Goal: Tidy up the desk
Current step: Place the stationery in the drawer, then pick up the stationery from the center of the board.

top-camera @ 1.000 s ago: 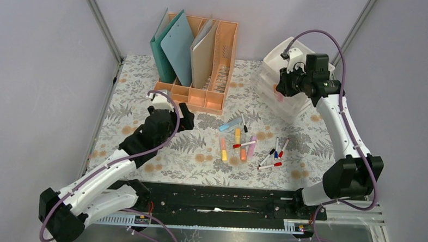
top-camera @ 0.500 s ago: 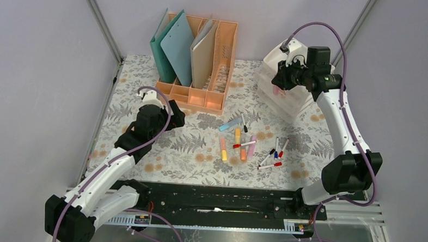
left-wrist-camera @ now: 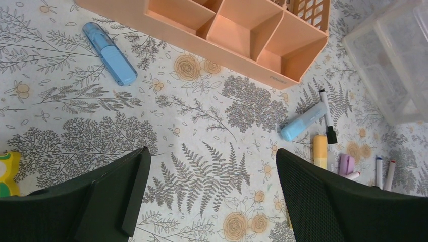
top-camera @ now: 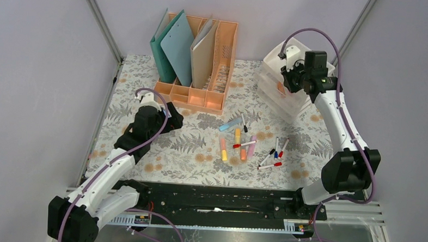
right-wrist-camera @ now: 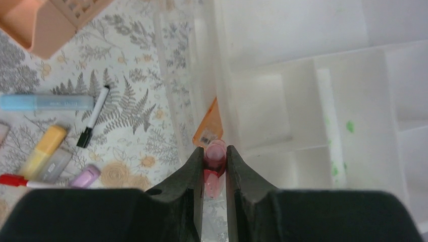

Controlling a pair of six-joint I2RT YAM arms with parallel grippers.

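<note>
The desk [top-camera: 199, 158] has a fern-and-flower cloth. My right gripper [top-camera: 286, 80] is shut on a pink-red highlighter [right-wrist-camera: 215, 155] and holds it at the left edge of the white drawer unit [top-camera: 302, 56], over its open top tray [right-wrist-camera: 303, 101]. My left gripper [top-camera: 174, 116] is open and empty above bare cloth [left-wrist-camera: 209, 166], in front of the peach file rack [top-camera: 196, 98]. Several highlighters and markers [top-camera: 246, 144] lie loose mid-desk, among them a blue highlighter [left-wrist-camera: 303, 121] and a yellow one [left-wrist-camera: 319, 150].
The rack holds teal and tan folders [top-camera: 177, 48] and has open front compartments [left-wrist-camera: 237, 30]. A blue oblong item [left-wrist-camera: 110, 53] lies left of the rack's front. A yellow-green object [left-wrist-camera: 7, 174] shows at the left edge. An orange item [right-wrist-camera: 208, 128] sits in a lower drawer.
My right gripper has moved slightly sideways with the pink-red highlighter at the drawer unit. My left arm has drawn back to the left, away from the marker pile.
</note>
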